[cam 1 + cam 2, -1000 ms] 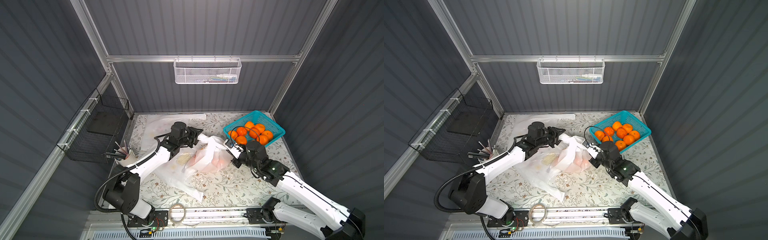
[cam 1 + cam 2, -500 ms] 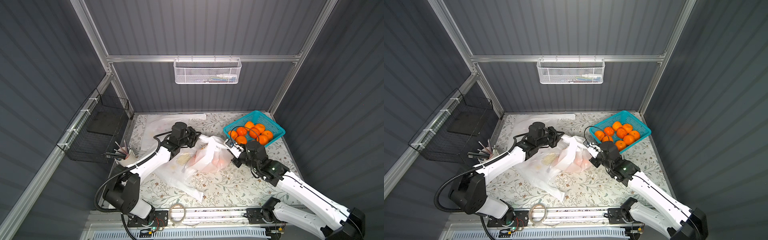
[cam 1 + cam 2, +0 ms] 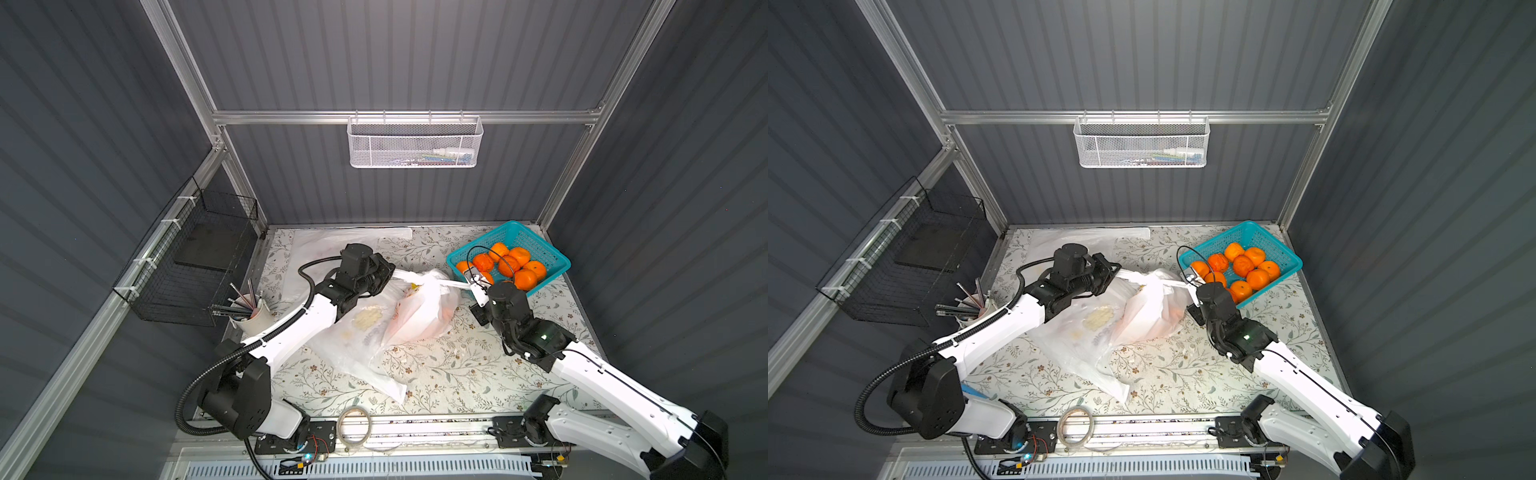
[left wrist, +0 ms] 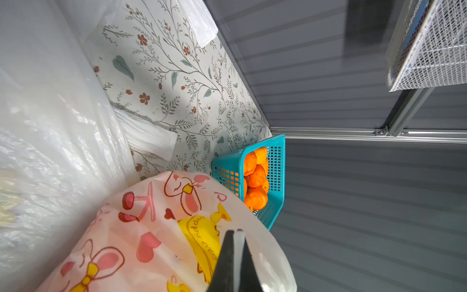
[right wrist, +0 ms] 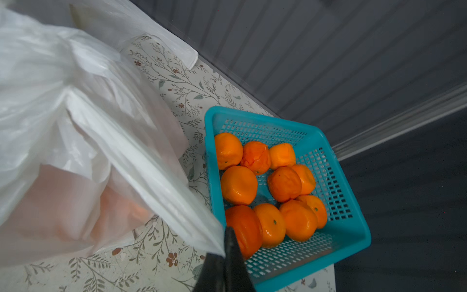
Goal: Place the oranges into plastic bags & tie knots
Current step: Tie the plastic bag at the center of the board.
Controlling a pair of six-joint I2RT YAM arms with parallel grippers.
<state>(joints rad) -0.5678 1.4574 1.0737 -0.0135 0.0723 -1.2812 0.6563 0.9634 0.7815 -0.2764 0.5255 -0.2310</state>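
Note:
A printed plastic bag (image 3: 419,320) (image 3: 1150,309) lies bulging at the table's middle, and oranges (image 5: 121,209) glow through its skin. My left gripper (image 3: 388,272) (image 4: 235,231) is shut on a white strip at the bag's rim. My right gripper (image 3: 473,286) (image 5: 226,242) is shut on the bag's other handle strip (image 5: 151,164), which is pulled taut toward the basket. Several more oranges (image 3: 524,278) (image 3: 1241,266) (image 5: 238,184) sit in the teal basket (image 3: 540,245) at the back right. A loose knot is being drawn tight at the bag's neck.
More flat plastic bags (image 3: 357,349) lie under and behind the filled one. A cup of pens (image 3: 249,311) stands at the left edge. A black wire basket (image 3: 199,257) hangs on the left wall and a white mesh basket (image 3: 415,141) on the back wall. A tape roll (image 3: 353,424) lies in front.
My left gripper's jaws have closed onto the bag's rim; a second ago they stood apart. My right gripper has kept its grip but moved toward the basket.

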